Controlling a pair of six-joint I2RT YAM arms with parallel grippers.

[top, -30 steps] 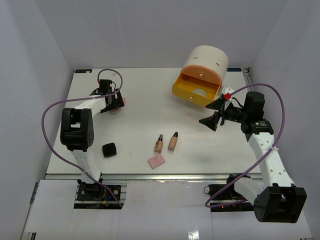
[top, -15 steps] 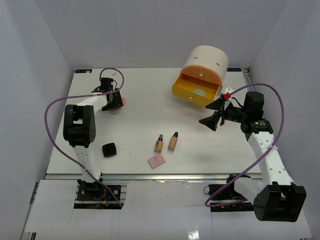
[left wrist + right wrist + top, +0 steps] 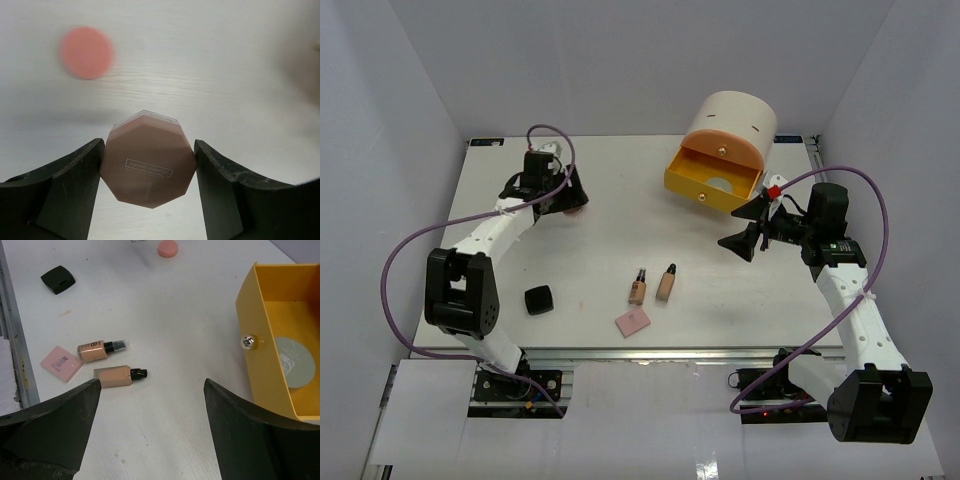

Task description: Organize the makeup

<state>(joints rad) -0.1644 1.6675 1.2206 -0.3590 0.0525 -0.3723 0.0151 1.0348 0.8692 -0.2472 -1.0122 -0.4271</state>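
Note:
My left gripper [image 3: 148, 150] is shut on a brown-pink many-sided compact [image 3: 147, 167] and holds it above the table, at the back left in the top view [image 3: 563, 192]. A small pink round disc [image 3: 86, 52] lies on the table beyond it. Two beige black-capped bottles [image 3: 638, 287] [image 3: 666, 282] lie side by side near the front middle, with a flat pink square [image 3: 633, 321] in front of them. A black square compact [image 3: 539, 299] lies front left. A pale green round jar [image 3: 295, 361] sits in the yellow drawer. My right gripper [image 3: 746, 228] is open and empty beside the drawer.
The big cream cylinder [image 3: 730, 120] stands at the back right with its yellow drawer [image 3: 692, 186] pulled out toward the table's middle. The drawer's brass knob [image 3: 248, 342] faces my right gripper. Purple cables loop over both arms.
My left gripper has moved right and a little back with the compact in it, and its arm has swung. The right arm has not moved.

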